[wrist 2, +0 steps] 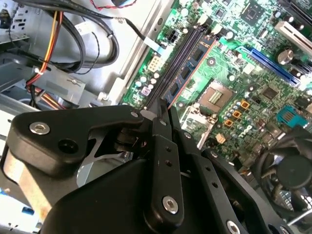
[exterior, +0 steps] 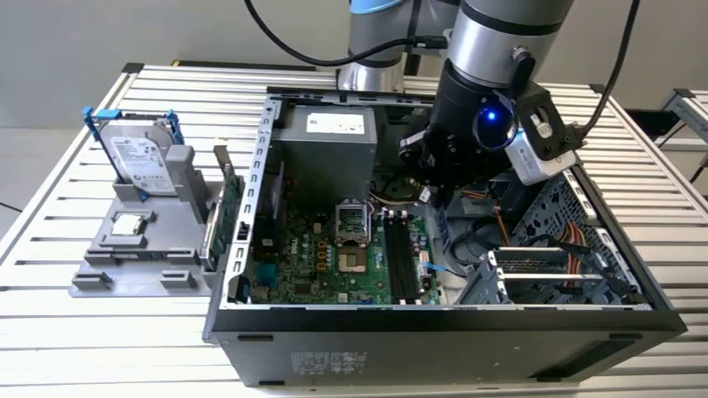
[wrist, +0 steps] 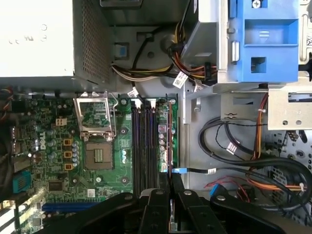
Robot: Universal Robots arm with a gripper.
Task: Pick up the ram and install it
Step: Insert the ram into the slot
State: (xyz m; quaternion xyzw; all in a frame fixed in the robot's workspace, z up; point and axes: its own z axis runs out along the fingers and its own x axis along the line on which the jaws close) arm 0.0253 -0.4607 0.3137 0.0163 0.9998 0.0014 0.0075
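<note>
The ram (wrist: pixel 165 136) stands on edge beside the motherboard's (wrist: pixel 53 161) black slots, on the side nearest the loose cables. In the first wrist view its near end runs between the fingertips of the gripper (wrist: pixel 170 181), which are drawn narrow and pinch it. In the exterior view the gripper hangs right of centre inside the open computer case (exterior: pixel 443 332), which lies on the slatted surface (exterior: pixel 111 348).

Silver-grey arm (exterior: pixel 503 25), black cables (exterior: pixel 298 46), blue wrist light (exterior: pixel 490 116), black gripper (wrist 2: pixel 163 117) with silver screws (wrist 2: pixel 170 204)
</note>
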